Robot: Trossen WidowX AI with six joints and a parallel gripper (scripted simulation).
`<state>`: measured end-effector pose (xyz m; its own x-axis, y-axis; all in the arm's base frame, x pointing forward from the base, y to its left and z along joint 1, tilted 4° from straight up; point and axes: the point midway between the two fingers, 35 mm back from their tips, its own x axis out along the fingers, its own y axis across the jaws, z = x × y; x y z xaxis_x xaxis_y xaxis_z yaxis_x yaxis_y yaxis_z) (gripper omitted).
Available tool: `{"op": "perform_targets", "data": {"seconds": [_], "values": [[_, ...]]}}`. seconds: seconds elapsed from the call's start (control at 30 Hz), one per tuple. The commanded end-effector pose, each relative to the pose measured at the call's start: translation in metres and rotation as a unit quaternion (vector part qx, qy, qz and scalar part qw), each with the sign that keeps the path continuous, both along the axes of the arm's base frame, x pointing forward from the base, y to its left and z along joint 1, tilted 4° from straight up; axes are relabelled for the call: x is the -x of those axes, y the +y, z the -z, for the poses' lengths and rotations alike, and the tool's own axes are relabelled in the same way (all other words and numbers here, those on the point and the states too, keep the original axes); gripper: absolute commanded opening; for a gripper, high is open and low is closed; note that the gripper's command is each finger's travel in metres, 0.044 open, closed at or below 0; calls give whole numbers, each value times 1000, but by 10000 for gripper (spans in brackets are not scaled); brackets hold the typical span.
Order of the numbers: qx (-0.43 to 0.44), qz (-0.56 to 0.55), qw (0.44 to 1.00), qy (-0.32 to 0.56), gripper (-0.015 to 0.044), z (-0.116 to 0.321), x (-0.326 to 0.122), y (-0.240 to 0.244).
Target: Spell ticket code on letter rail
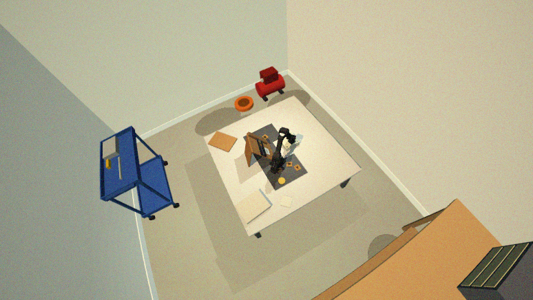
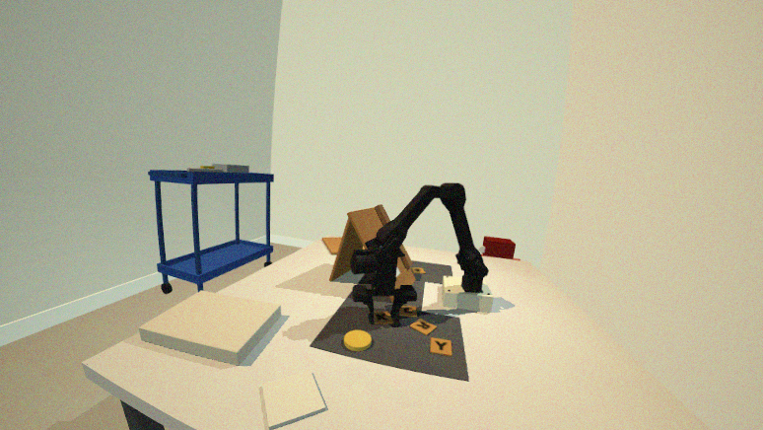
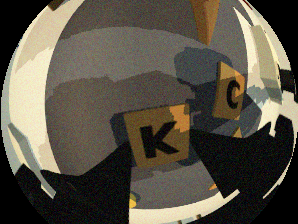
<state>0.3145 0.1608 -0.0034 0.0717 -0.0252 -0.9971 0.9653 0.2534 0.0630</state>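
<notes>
My gripper [image 1: 275, 171] [image 2: 382, 323] [image 3: 160, 140] points down over the dark mat [image 1: 275, 184] [image 2: 341, 333], open, its fingers on either side of the K tile [image 2: 381, 317] [image 3: 150, 135], which lies flat. Contact with its edges cannot be told. The C tile [image 2: 408, 310] [image 3: 231, 97] lies beside it. The R tile [image 1: 289, 164] [image 2: 423, 325] and Y tile [image 1: 297, 167] [image 2: 441, 346] lie nearer the mat's front. Another tile [image 1: 265, 137] [image 2: 418, 270] lies at the far end, its letter unreadable. The propped board [image 1: 248, 154] [image 2: 363, 224] carries the rail; the code cannot be read.
A yellow disc [image 1: 281, 180] [image 2: 357, 340] lies on the mat's front part. A thick cream block [image 1: 253, 205] [image 2: 210, 322] and thin pad [image 1: 286, 201] [image 2: 293, 397] lie nearer the counter's front edge. A brown slab [image 1: 222, 141] lies behind the board. The arm's pale base [image 2: 461, 300] stands beside the mat.
</notes>
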Motion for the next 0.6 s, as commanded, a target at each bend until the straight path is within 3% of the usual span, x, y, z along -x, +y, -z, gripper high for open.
{"op": "perform_targets", "data": {"seconds": [0.0,0.13,0.43,0.57], "values": [[2,-1,1000,0,260,1,0,-1],[2,-1,1000,0,234,1,0,-1],[2,-1,1000,0,0,-5,2,0],[2,-1,1000,0,0,-7,3,0]]}}
